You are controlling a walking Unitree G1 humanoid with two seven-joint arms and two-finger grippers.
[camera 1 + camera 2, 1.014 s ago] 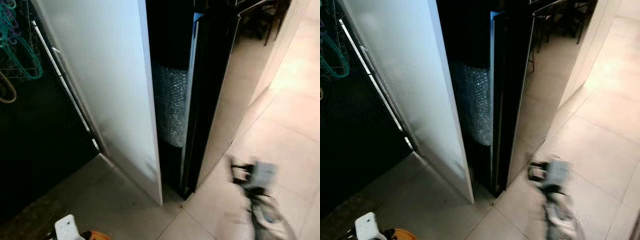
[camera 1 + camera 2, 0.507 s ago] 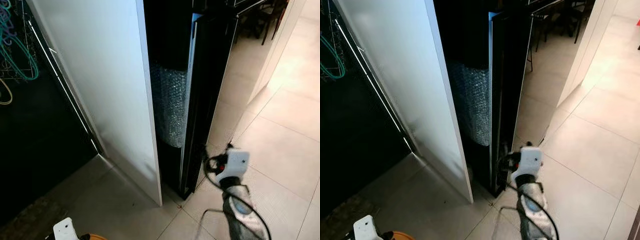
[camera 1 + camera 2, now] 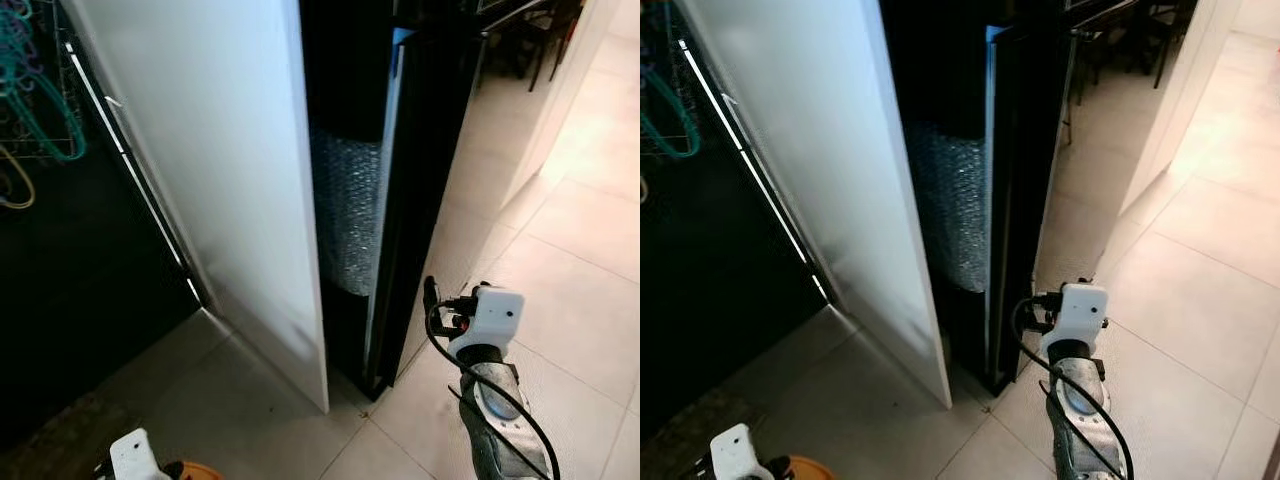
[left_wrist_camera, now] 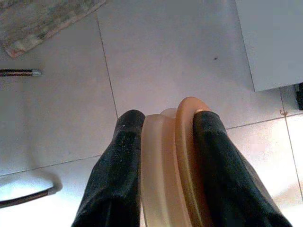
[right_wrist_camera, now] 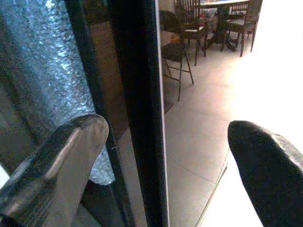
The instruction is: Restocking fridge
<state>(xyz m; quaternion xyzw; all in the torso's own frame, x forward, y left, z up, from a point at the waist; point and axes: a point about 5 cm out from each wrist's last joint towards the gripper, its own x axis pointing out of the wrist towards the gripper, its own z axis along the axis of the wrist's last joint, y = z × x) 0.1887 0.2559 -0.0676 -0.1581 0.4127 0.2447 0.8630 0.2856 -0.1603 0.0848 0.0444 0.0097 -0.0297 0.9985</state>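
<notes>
The fridge door [image 3: 1015, 190], dark and glossy, stood slightly ajar beside a white panel [image 3: 215, 170], with bubble wrap [image 3: 345, 210] in the gap. The right gripper [image 5: 163, 165] hung low, its fingers spread wide with the door's edge between them, apparently untouched. The next move likely called for hooking one finger behind that edge and swinging outward gently. The left gripper [image 4: 165, 156] pinched a round plastic container with an orange lid over the floor tiles [image 4: 180, 56]. The fridge's shelves were hidden in darkness.

No readable text, labels, brands or numbers anywhere.
</notes>
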